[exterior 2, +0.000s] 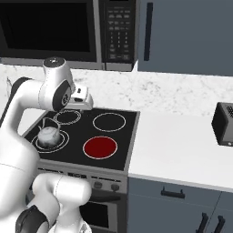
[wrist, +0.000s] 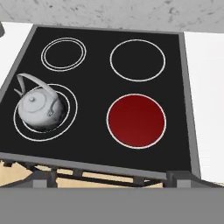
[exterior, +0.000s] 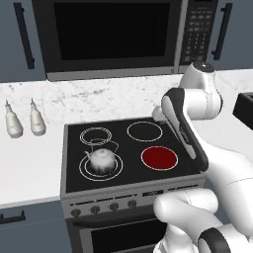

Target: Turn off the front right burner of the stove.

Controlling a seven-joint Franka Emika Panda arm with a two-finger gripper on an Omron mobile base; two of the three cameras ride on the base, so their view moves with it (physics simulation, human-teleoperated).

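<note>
In the left base view, the stove point(exterior: 129, 148) sits in the centre of the frame, and the front right burner point(exterior: 159, 157) glows solid red at the lower right of the black cooktop. A grey kettle point(exterior: 102, 159) stands on the front left zone, and the small dark knobs point(exterior: 104, 207) line the grey front panel below. Two white bottles point(exterior: 23, 120) stand at the left on the counter point(exterior: 29, 168), and the microwave point(exterior: 128, 34) fills the top. In the right base view, the red burner is at lower centre, a black toaster point(exterior 2: 224, 124) at the right edge, and the arm's hand hangs above the cooktop's back left; I cannot tell how far the gripper point(exterior 2: 81, 98) is open. In the hand view, the red burner lies at centre right, and the kettle at the left.
</note>
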